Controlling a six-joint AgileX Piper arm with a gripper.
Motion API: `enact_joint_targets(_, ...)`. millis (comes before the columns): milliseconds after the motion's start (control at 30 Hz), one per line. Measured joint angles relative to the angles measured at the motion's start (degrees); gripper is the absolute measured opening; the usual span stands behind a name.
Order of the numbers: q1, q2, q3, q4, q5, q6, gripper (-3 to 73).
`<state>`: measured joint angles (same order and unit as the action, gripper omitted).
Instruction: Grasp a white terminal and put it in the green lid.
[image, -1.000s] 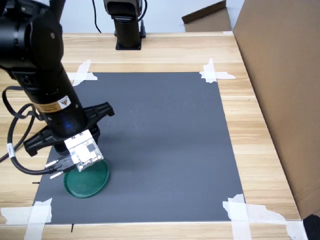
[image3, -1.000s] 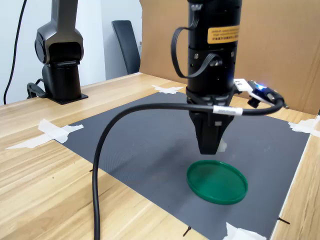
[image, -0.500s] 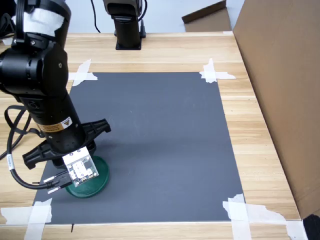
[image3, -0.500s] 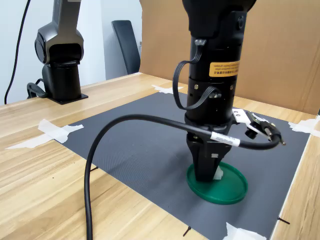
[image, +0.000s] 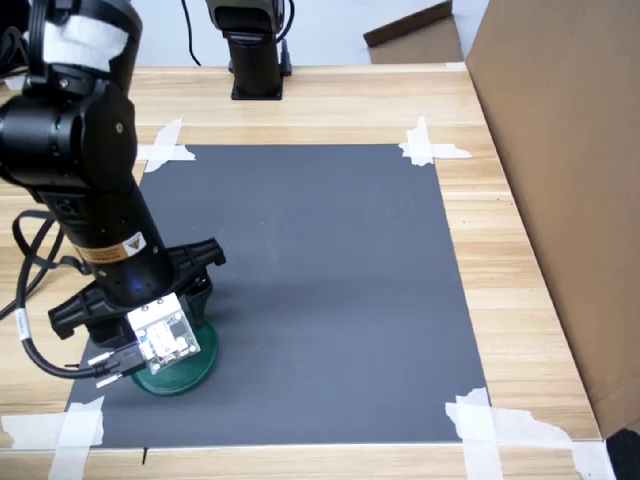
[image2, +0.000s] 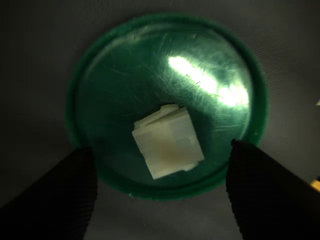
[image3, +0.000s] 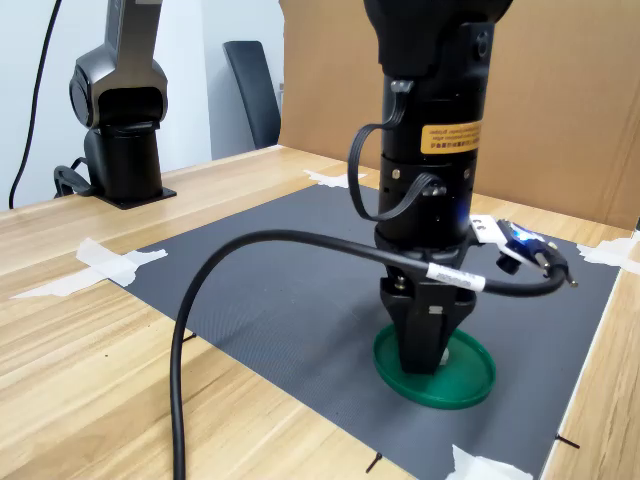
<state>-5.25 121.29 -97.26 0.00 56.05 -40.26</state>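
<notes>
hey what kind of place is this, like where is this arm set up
Probably a robotics lab or test bench. A grey mat is taped at its corners to a wooden table, a second robot's base stands at the far edge, and cardboard sheets wall off one side.

White terminal (image2: 168, 141) lying inside dark-green lid (image2: 90, 75), off-centre.

Dark-green lid (image2: 165, 65) with pale glare; white terminal (image2: 168, 142), faintly yellowish at centre. Matte dark-grey mat (image: 330, 250); light wood-grain table (image: 520, 260); white tape strips (image: 430, 145); black arm (image3: 430, 150) bearing a yellow label (image3: 450, 134).
</notes>
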Motion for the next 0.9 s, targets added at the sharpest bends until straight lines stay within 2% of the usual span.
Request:
enact_joint_targets(133, 0.0, -3.5, 0.0, 1.3, -0.9, 0.2, 64.5)
enact_joint_targets(267, 0.0, -8.4, 0.0, 2.5, -0.9, 1.6, 59.0)
enact_joint_targets(333, -0.1, -11.9, 0.1, 4.1, -0.9, 2.9, 48.5)
enact_joint_targets(367, -0.3, -14.3, 1.0, 5.3, -1.1, 3.3, 40.3)
enact_joint_targets(433, -0.4, -15.4, 1.7, 6.0, -1.5, 3.4, 36.5)
enact_joint_targets(500, -0.8, -17.7, 3.3, 7.1, -2.2, 3.4, 29.0)
enact_joint_targets(567, -1.8, -24.9, 9.6, 8.4, -6.6, 3.1, 6.4)
enact_joint_targets(600, -2.1, -27.0, 11.7, 8.6, -8.0, 3.0, 2.3)
enact_joint_targets(733, -2.5, -33.2, 18.6, 8.9, -12.7, 2.8, -1.9)
enact_joint_targets(800, -2.6, -39.8, 26.4, 9.3, -15.9, 6.2, -2.5)
enact_joint_targets(900, -2.6, -44.8, 31.4, 9.4, -18.2, 11.3, -2.5)
